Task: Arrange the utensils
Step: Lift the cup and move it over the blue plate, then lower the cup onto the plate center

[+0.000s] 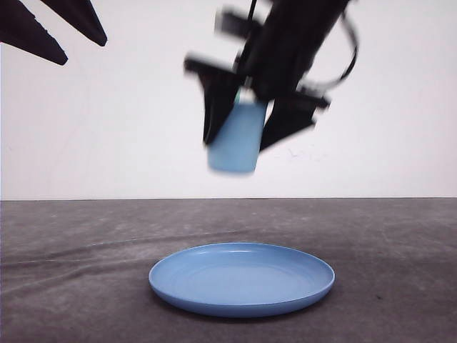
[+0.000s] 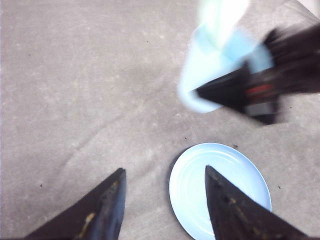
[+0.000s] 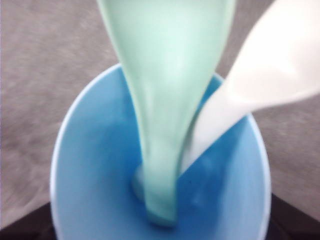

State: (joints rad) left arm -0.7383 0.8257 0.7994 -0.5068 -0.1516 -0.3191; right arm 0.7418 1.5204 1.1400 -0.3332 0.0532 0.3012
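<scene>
My right gripper [image 1: 236,146] hangs in the air, shut on a light blue cup [image 1: 234,139], and looks blurred. In the right wrist view, a pale mint-green spoon [image 3: 165,100] and a white fork [image 3: 260,75] stand inside the cup [image 3: 100,190], handles down at its bottom. The fork's tines are out of frame. The cup [image 2: 210,75] hangs above the table, a little beyond the round blue plate [image 1: 171,282]. My left gripper [image 1: 84,51] is raised high at the left. It is open [image 2: 164,169] with nothing between its fingers.
The blue plate [image 2: 190,185] lies flat on the grey table [image 1: 71,271] near the front middle, with nothing on it. A white wall stands behind the table's far edge.
</scene>
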